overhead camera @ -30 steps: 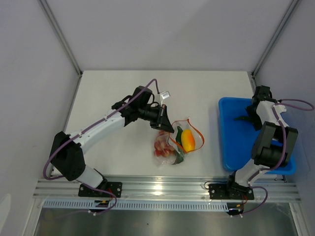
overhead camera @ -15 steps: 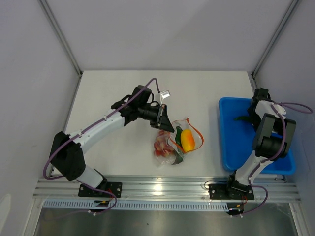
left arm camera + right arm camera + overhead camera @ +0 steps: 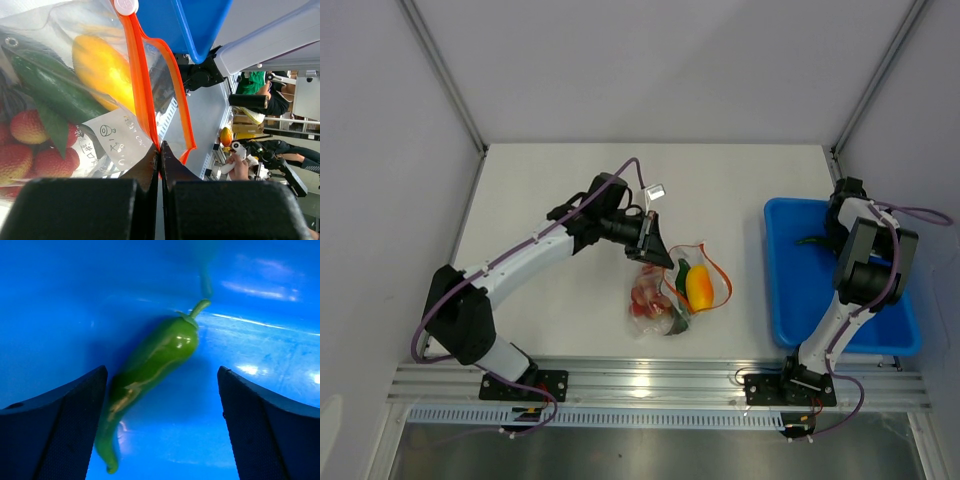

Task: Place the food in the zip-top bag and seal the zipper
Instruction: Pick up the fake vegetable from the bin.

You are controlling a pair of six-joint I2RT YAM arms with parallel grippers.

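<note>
The clear zip-top bag lies at the table's middle. It holds bumpy red fruits, a yellow-orange pepper and a green pepper. Its orange zipper stands apart in a loop, with a white slider tab at one end. My left gripper is shut on the zipper strip at the bag's far side, also seen from above. Another long green pepper lies on the floor of the blue bin. My right gripper hangs open just over it, fingers on either side, not touching.
The blue bin fills the right side of the table, and its rim shows beyond the bag in the left wrist view. Aluminium rails run along the near edge. White walls enclose the table on three sides.
The right wrist has shifted and turned slightly over the green pepper in the bin. The left arm and the bag have stayed nearly still.
</note>
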